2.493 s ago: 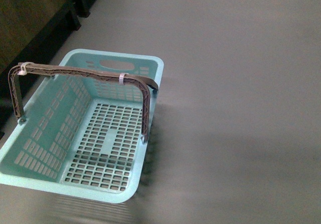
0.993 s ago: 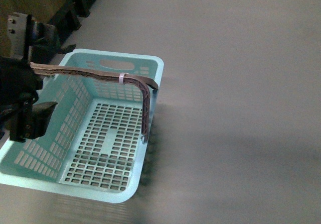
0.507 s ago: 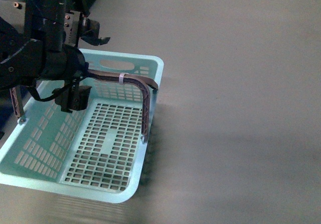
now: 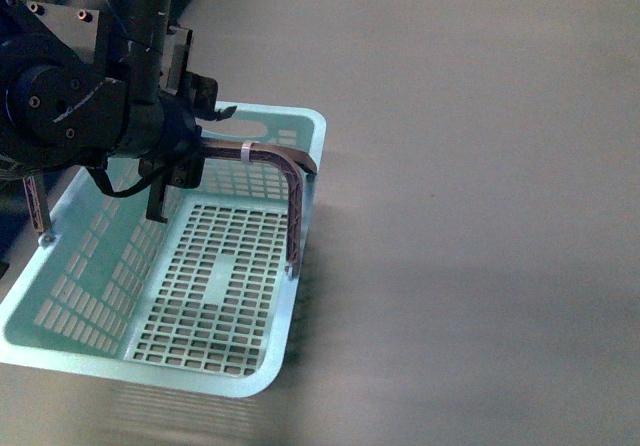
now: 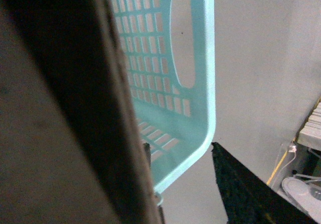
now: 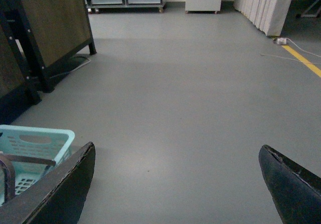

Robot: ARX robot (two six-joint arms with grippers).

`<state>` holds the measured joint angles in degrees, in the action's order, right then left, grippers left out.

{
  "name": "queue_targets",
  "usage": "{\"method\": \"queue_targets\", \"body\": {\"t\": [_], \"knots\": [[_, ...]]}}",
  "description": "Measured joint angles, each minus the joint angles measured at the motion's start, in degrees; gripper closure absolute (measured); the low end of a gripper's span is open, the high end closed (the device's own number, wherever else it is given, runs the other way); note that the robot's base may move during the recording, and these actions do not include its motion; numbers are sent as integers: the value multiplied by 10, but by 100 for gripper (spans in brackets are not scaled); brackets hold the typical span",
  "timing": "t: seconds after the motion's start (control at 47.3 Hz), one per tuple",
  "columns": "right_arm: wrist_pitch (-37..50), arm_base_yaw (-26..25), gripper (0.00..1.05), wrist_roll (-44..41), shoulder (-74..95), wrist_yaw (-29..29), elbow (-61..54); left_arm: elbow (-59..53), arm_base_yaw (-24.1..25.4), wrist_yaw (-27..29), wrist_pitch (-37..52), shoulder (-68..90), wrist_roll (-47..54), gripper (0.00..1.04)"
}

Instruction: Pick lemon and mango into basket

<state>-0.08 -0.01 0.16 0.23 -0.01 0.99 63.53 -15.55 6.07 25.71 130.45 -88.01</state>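
Hovering over 1 basket [image 4: 88,266]: L pincer [image 4: 192,158], jaws apart; R pincer [image 6: 176,151] likewise.

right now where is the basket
In the front view the basket sits on the grey floor at the lower left. The left arm hangs over its far left corner, by the brown handle.

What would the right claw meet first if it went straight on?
The way looks free: the open right claw faces bare grey floor, the basket off its line. Depth is unclear, but it would probably reach the floor first.
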Motion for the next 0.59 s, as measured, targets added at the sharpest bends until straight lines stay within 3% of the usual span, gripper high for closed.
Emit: {"method": "queue_targets", "body": {"t": [0.042, 0.38, 0.592], "knots": [[0, 0, 9, 0, 0, 0, 0, 3, -1, 2, -4, 1, -2, 74], [0, 0, 9, 0, 0, 0, 0, -69, -2, -3, -18, -73, -5, 75], [0, 0, 9, 0, 0, 0, 0, -165, -5, -3, -56, -252, -6, 75]]}}
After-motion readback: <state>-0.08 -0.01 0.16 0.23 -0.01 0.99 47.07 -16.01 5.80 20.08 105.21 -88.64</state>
